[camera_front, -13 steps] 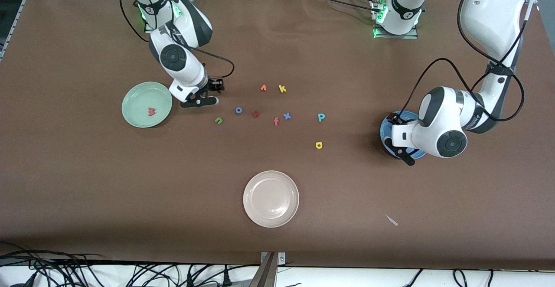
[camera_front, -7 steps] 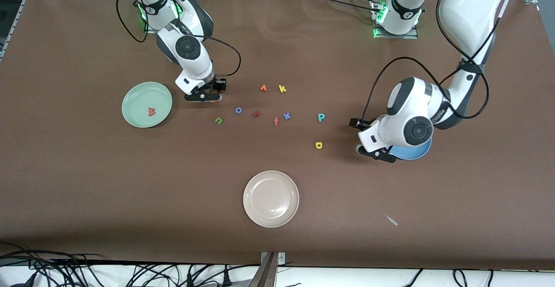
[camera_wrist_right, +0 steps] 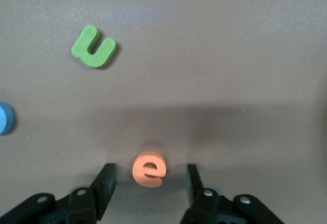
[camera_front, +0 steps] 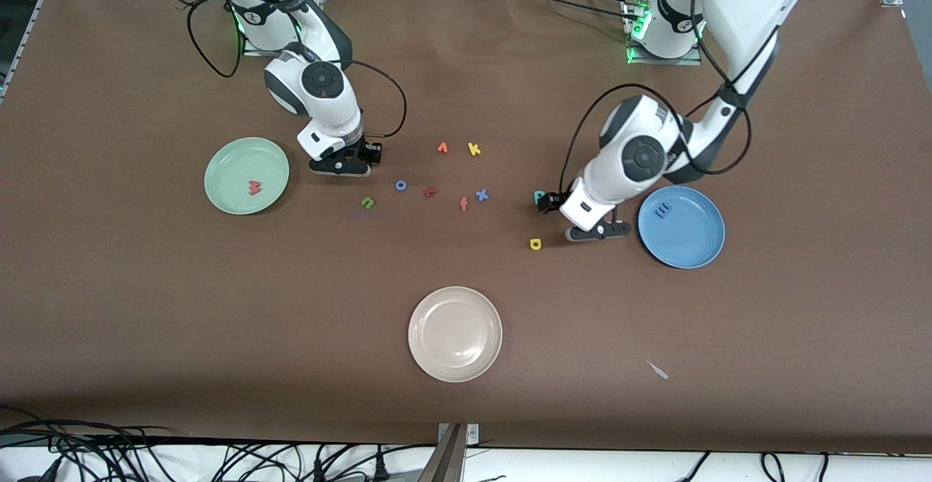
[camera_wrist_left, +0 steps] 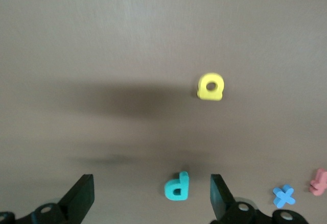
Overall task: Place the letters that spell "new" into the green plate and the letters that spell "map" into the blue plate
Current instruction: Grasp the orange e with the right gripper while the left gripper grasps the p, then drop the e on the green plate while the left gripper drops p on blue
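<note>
The pale green plate (camera_front: 233, 162) holds the salmon w (camera_front: 254, 187). On the blue plate (camera_front: 692, 238) lies the periwinkle m (camera_front: 662, 210). My right gripper (camera_front: 340, 170) is low over the orange e (camera_wrist_right: 149, 170), open, with a fingertip (camera_wrist_right: 109, 173) on each side and a gap to both. The green n (camera_front: 368, 202) (camera_wrist_right: 94, 47) lies close by. My left gripper (camera_front: 598, 232) (camera_wrist_left: 152, 185) stands wide open above the table beside the blue plate. The teal p (camera_front: 539, 196) (camera_wrist_left: 177, 187) shows between its fingers, and the yellow a (camera_front: 535, 244) (camera_wrist_left: 210, 86) is close by.
Loose letters lie mid-table: blue o (camera_front: 400, 185), a dark red letter (camera_front: 430, 191), salmon f (camera_front: 464, 204), blue x (camera_front: 481, 194), orange v (camera_front: 442, 148), yellow k (camera_front: 474, 149). A cream plate (camera_front: 455, 333) sits nearer the front camera.
My left arm swung off the blue plate toward the teal p, uncovering the m on the plate. My right gripper lowered beside the green plate onto the e and narrowed its fingers.
</note>
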Available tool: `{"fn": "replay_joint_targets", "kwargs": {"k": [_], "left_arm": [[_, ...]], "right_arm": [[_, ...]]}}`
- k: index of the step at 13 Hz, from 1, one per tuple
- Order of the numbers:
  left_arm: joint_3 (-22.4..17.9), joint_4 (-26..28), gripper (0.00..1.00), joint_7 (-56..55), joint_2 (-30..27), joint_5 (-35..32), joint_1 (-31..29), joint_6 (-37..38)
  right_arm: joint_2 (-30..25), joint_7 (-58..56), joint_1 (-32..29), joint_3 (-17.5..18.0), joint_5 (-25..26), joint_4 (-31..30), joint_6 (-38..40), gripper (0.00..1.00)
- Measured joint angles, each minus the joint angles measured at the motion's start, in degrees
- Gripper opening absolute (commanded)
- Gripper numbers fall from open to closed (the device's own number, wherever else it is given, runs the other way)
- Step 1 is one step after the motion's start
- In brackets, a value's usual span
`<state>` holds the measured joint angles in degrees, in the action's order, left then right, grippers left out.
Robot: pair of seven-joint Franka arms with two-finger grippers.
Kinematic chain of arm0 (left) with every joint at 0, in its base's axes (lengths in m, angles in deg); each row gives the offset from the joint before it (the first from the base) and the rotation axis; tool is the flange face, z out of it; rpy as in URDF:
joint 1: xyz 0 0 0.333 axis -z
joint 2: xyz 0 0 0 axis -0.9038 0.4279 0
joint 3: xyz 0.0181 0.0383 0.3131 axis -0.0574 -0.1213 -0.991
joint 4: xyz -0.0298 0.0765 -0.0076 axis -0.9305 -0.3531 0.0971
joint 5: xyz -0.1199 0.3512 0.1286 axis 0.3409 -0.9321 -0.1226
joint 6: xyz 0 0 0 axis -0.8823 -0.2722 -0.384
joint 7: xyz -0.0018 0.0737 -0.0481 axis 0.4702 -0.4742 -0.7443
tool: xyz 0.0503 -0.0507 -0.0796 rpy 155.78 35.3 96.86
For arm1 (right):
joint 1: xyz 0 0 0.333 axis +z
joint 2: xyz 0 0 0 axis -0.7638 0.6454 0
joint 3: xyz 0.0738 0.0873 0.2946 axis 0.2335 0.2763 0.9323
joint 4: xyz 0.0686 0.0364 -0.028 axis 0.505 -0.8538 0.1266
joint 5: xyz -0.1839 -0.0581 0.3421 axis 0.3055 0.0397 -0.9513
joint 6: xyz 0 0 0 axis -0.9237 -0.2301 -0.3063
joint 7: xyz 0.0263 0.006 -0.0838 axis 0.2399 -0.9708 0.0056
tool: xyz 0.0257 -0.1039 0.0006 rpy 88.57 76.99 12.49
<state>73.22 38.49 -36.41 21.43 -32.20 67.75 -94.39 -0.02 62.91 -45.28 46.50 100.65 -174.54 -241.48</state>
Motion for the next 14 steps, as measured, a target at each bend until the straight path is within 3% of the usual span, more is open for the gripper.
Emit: {"fn": "replay_joint_targets", "kwargs": {"k": [4, 8, 12, 14], "left_arm": [[0.03, 1.69, 0.98, -11.97, 1.05, -8.02, 4.36, -2.08], [-0.01, 1.63, 0.88, -18.23, 4.23, -15.19, 5.53, -3.7], [-0.03, 1.32, 0.58, -18.85, 5.2, -15.67, 5.6, -3.86], [-0.02, 1.24, 0.48, -18.88, 5.18, -15.67, 5.66, -3.87]], "right_arm": [[0.08, 0.23, 0.03, 0.24, 0.0, 0.18, -1.41, 0.02], [-0.21, -0.07, -0.14, -0.35, 0.53, 1.14, -0.37, 0.01], [-3.86, -6.75, -0.65, -0.81, 0.9, 5.31, 11.78, 0.01], [-5.91, -13.81, -0.68, -2.51, -1.27, 6.33, 16.08, 0.01]]}}
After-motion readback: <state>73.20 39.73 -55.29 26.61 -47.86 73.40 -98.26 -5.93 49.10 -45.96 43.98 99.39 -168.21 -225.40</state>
